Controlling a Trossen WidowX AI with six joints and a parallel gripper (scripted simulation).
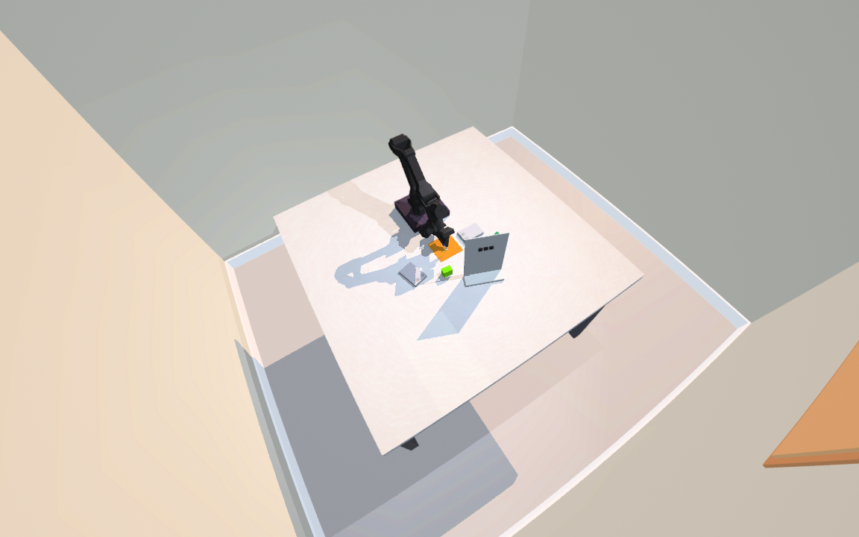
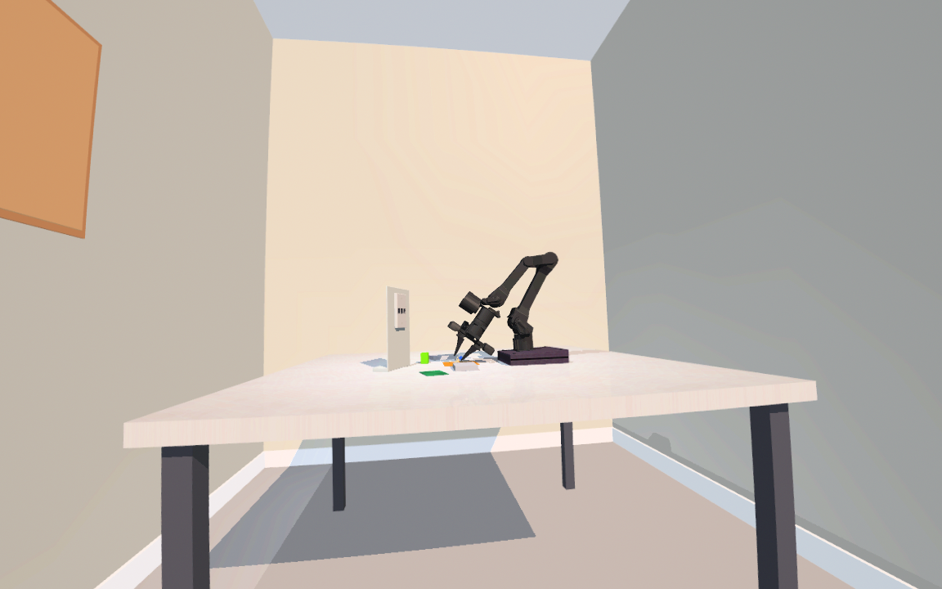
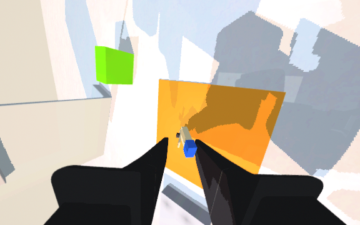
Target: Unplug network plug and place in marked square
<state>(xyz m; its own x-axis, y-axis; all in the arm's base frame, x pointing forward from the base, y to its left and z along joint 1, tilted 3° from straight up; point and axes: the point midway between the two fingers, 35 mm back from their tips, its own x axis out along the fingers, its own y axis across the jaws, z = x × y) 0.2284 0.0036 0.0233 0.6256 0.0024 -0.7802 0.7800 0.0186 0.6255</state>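
The plug, with a light body and a blue end, lies tilted inside the orange marked square and appears to rest on it. My gripper is open, low over the square. Its fingertips stand on either side of the plug; the blue end is close to or touching the right finger in the wrist view, with a gap on the left. The upright panel stands beside the square, with a socket plate high on it. Finger contact is hard to tell.
A bright green block stands near the square and the panel. A pale flat box lies beside the square, and a grey flat box lies on the other side. A dark green patch lies near the panel.
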